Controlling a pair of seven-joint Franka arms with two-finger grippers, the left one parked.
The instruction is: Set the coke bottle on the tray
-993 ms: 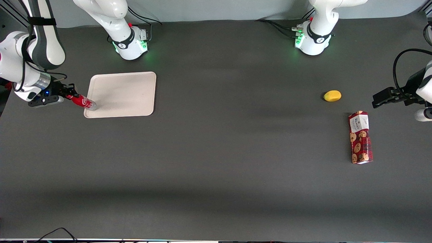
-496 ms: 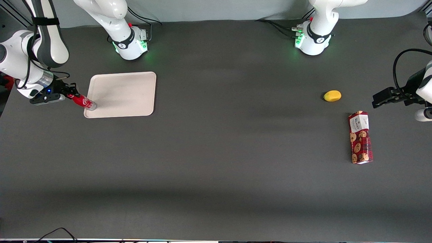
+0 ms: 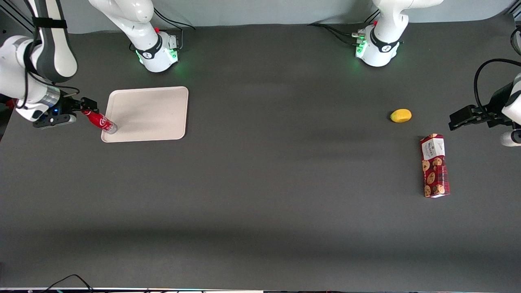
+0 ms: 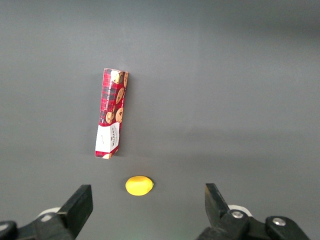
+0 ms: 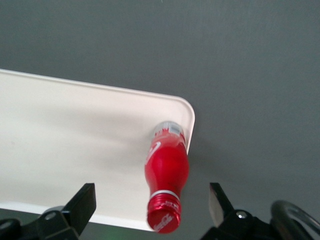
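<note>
The coke bottle (image 3: 100, 121) is small and red with a red cap. Its silvery base rests on the corner of the cream tray (image 3: 154, 110) that is nearest the working arm and the front camera. My right gripper (image 3: 88, 106) is open just above the bottle's cap, toward the working arm's end of the table. In the right wrist view the bottle (image 5: 166, 172) stands free between the two wide-apart fingers (image 5: 82, 200), touching neither. Its base sits just inside the tray's (image 5: 75, 140) rounded corner.
A yellow lemon-like fruit (image 3: 401, 115) and a red cookie box (image 3: 434, 165) lie toward the parked arm's end of the table. Both also show in the left wrist view, the fruit (image 4: 138, 185) and the box (image 4: 112, 113). Dark table surface surrounds the tray.
My gripper was shut on the bottle's neck and has opened and let it go. It has drawn back slightly from the bottle, which stays on the tray's corner.
</note>
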